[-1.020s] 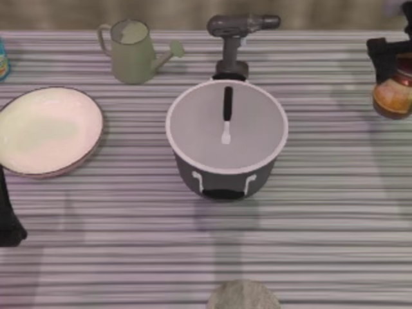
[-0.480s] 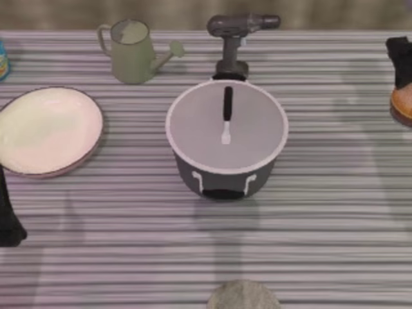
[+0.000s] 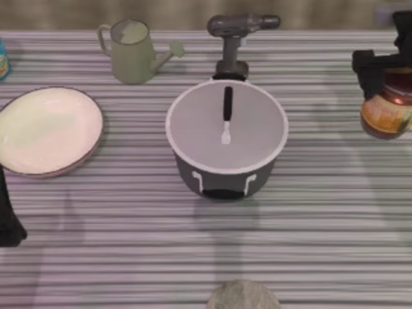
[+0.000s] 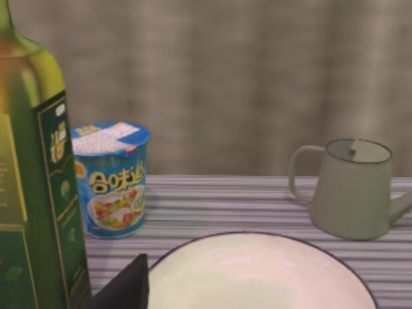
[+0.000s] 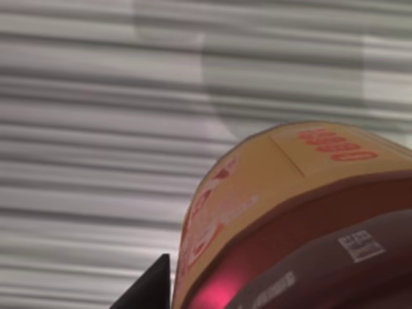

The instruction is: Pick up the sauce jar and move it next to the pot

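The sauce jar [image 3: 385, 114], with its orange-yellow label and dark lid, hangs tilted above the table at the far right. My right gripper [image 3: 390, 78] is shut on it near the lid. In the right wrist view the sauce jar [image 5: 283, 206] fills the frame beside one black finger [image 5: 151, 290], with striped table below. The pot [image 3: 225, 138], dark grey with a light grey lid and a bar handle, stands at the table's middle, well to the left of the jar. My left gripper [image 3: 9, 225] is parked open at the left edge, by the bowl.
A pinkish-cream bowl [image 3: 48, 131] lies at the left. An olive watering can [image 3: 133, 50] and a grey drill [image 3: 235, 38] stand at the back. A blue noodle cup [image 4: 111, 179] and a green bottle [image 4: 32, 180] stand far left. A grey round object [image 3: 243, 296] sits at the front edge.
My right gripper with the jar swung out past the right edge half a second ago, then came back leftward and slightly forward. The left arm and the pot have not moved.
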{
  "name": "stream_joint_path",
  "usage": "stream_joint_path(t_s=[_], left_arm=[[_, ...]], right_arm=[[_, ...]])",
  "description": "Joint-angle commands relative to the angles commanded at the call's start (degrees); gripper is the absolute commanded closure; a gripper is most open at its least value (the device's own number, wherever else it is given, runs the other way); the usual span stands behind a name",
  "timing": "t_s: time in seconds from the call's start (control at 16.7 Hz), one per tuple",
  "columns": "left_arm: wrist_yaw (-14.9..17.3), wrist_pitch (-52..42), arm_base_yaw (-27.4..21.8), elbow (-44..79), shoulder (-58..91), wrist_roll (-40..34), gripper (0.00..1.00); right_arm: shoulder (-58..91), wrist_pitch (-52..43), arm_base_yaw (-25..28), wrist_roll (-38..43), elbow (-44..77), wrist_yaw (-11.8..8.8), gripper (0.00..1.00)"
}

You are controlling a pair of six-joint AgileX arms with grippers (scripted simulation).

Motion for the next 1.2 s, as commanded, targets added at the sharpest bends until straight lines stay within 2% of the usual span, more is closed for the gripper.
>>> stream_joint_path(t_s=[0.24,0.42,0.72,1.2], left_arm=[[0.0,0.0,0.0,0.0,0.0,0.0,0.0],[0.0,0.0,0.0,0.0,0.0,0.0,0.0],[0.0,0.0,0.0,0.0,0.0,0.0,0.0],[0.0,0.0,0.0,0.0,0.0,0.0,0.0]], right_arm=[[-0.48,4.82,6.75,10.69,-5.56,1.99,1.0],[-0.73,6.81,9.53,14.2,-7.88,2.79,1.0],[-0.44,6.92,9.39,14.23,-7.96,2.63,1.0],[3.14,16.51,9.46,14.18,-13.71,2.82,1.0]])
